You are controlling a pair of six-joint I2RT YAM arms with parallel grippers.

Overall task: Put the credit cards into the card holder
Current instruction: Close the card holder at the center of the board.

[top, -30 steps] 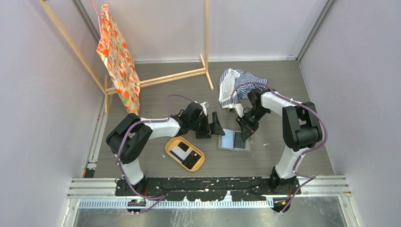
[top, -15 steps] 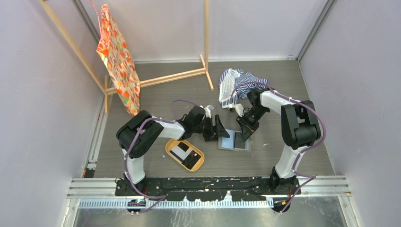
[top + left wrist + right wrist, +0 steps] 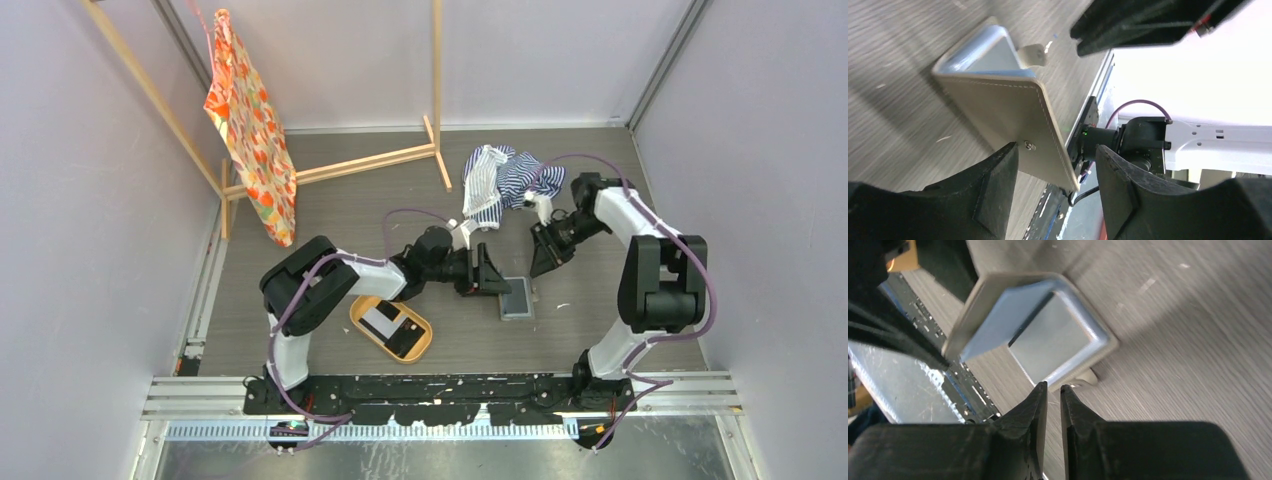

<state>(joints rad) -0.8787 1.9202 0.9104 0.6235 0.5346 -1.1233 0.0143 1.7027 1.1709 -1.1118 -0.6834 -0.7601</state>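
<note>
The grey-brown card holder [image 3: 516,298] lies on the table half folded, one flap standing up. In the left wrist view the flap [image 3: 1003,105] shows its snap stud [image 3: 1029,146], with the pale blue inside behind it. My left gripper [image 3: 490,278] is open, and the flap's free edge lies between its fingers [image 3: 1057,165]. My right gripper [image 3: 545,258] is shut and empty, just back from the holder [image 3: 1053,342] and its snap tab [image 3: 1083,377]. A white card [image 3: 378,320] and a black card [image 3: 403,340] lie in the orange tray [image 3: 357,310]. A black card shows inside the holder.
A striped blue-white cloth [image 3: 500,180] lies behind the holder. A wooden rack [image 3: 380,160] with an orange patterned cloth [image 3: 245,120] stands at the back left. The metal rail with the arm bases [image 3: 440,395] runs along the near edge.
The holder lay open flat with a black card on its right half; now its left half is folded up over it. My left gripper moved right against it. My right gripper rose and drew back.
</note>
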